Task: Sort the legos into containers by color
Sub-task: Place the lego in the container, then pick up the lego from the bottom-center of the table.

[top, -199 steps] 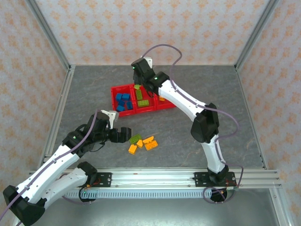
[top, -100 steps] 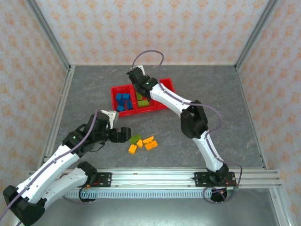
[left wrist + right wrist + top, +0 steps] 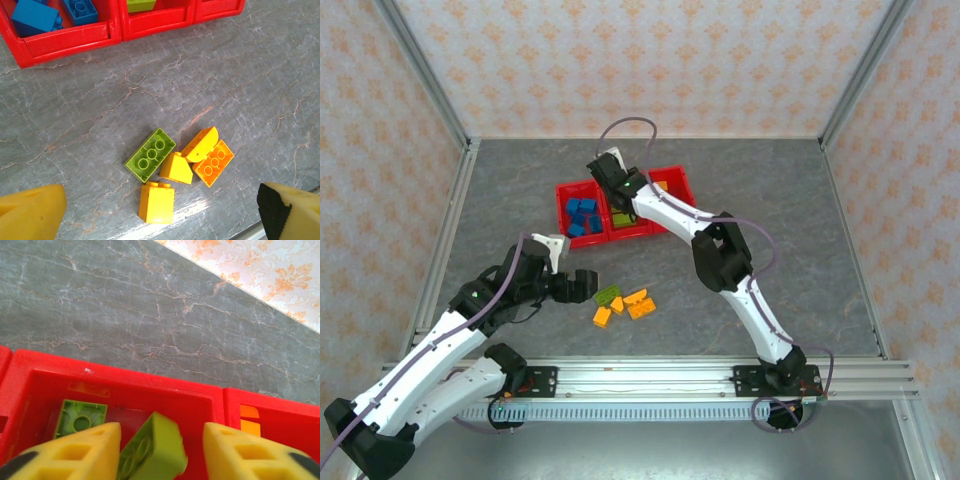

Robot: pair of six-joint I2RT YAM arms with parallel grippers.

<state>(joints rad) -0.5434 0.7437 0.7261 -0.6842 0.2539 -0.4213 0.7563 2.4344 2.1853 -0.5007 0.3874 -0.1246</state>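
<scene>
Right gripper [image 3: 161,442]: yellow fingers parted over the middle bin; a lime green studded plastic brick [image 3: 152,452] sits tilted between them, clear of the right finger.
Red three-bin plastic tray [image 3: 125,382]: blue bricks [image 3: 35,17] in the left bin.
Left gripper [image 3: 160,212]: spread wide above loose bricks on the grey marbled table [image 3: 250,75], one green brick [image 3: 150,155] and four orange-yellow bricks [image 3: 214,162].

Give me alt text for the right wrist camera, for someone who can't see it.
A tilted lime green brick sits between the spread yellow fingers of the right claw, over the middle red bin, which holds another green brick. The next bin holds something orange; a grey marbled table lies beyond.
</scene>
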